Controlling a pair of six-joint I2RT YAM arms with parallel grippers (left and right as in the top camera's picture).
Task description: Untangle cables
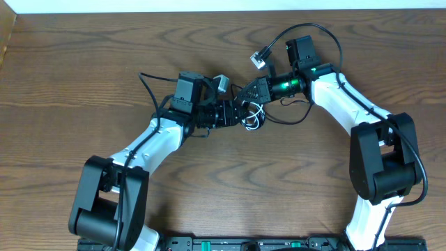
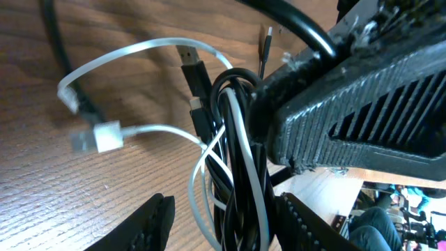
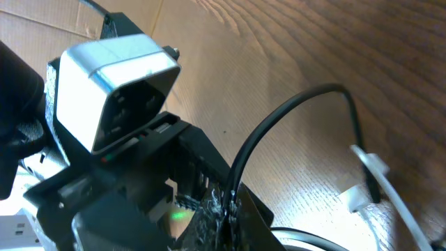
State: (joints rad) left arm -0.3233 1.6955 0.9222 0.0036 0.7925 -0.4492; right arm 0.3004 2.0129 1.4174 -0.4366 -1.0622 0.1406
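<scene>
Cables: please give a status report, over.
Left hand open, straddling cables. Right hand shut at their top. Black and white tangled together. Thick arm wire close above.

You had a black cable (image 2: 197,75) and a white cable (image 2: 101,136), both smooth, glossy plastic; the table (image 1: 70,84) was matt wood grain, the arm shells (image 1: 157,143) glossy white plastic.

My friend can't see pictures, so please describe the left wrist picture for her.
A tangled bundle of black and white cables runs between the left fingers, which stand apart. The right arm's black fingers fill the right side; a white plug shows left, wooden table behind.
</scene>
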